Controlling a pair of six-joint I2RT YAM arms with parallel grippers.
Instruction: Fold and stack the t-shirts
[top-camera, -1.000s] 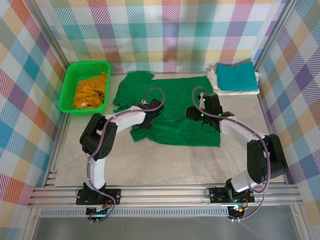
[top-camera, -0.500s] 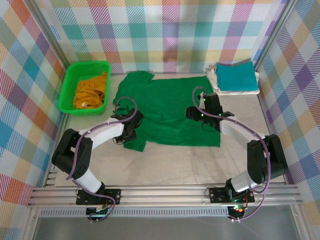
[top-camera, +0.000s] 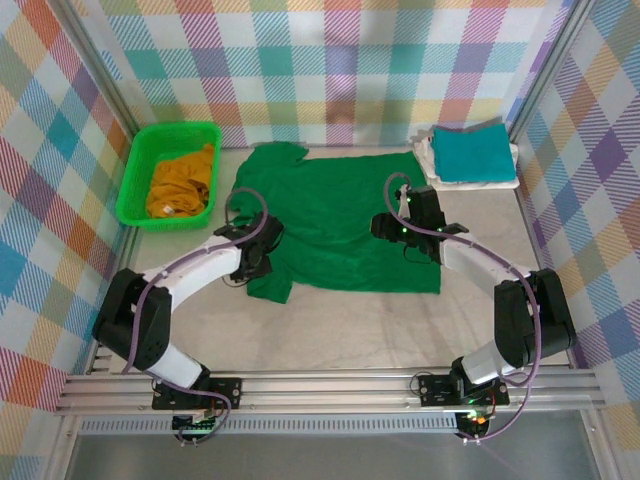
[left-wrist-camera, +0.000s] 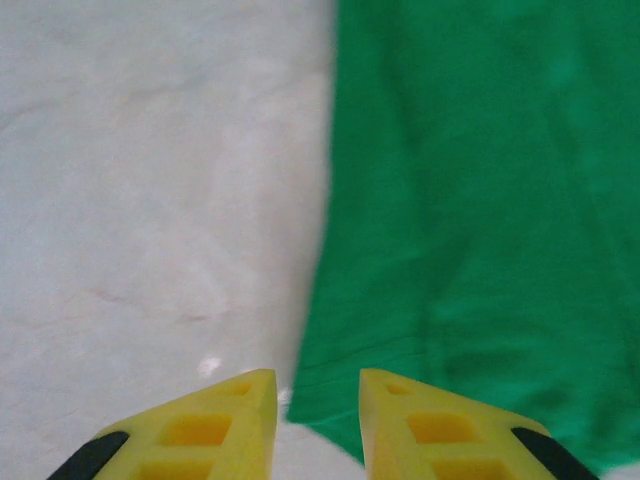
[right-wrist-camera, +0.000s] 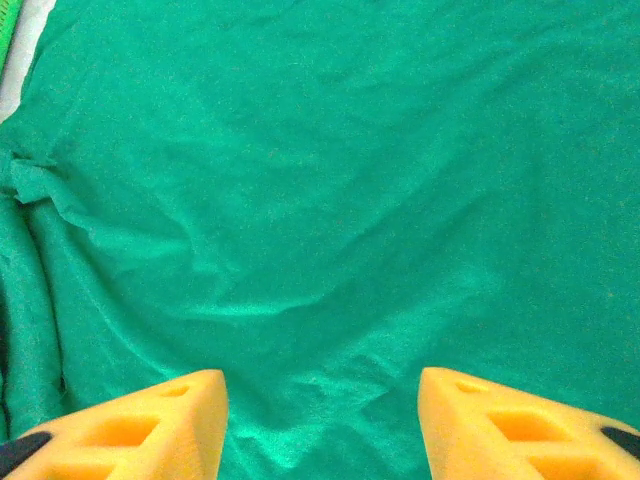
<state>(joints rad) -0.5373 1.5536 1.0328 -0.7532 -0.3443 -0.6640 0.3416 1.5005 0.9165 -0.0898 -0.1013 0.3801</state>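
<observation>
Here the dark green t-shirt (top-camera: 320, 210) lies spread crosswise on the desk (top-camera: 350, 330), its near-left corner just under the left hand (left-wrist-camera: 313, 400), slightly parted and empty; the right hand (right-wrist-camera: 320, 385) hovers open over its right half.

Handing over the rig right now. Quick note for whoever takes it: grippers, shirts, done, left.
Left gripper: open, empty, at the near-left corner of the dark green t-shirt.
Right gripper: open, empty, low over the same shirt's right half.
Shirts: the dark green one lies spread flat mid-table. The teal t-shirt sits folded on the white t-shirt, far right. The mustard yellow t-shirt is bunched in the green basket, far left.
Done: teal and white folded and stacked.
Left: fold the green and stack it, then take out the yellow, fold it and stack it.
</observation>
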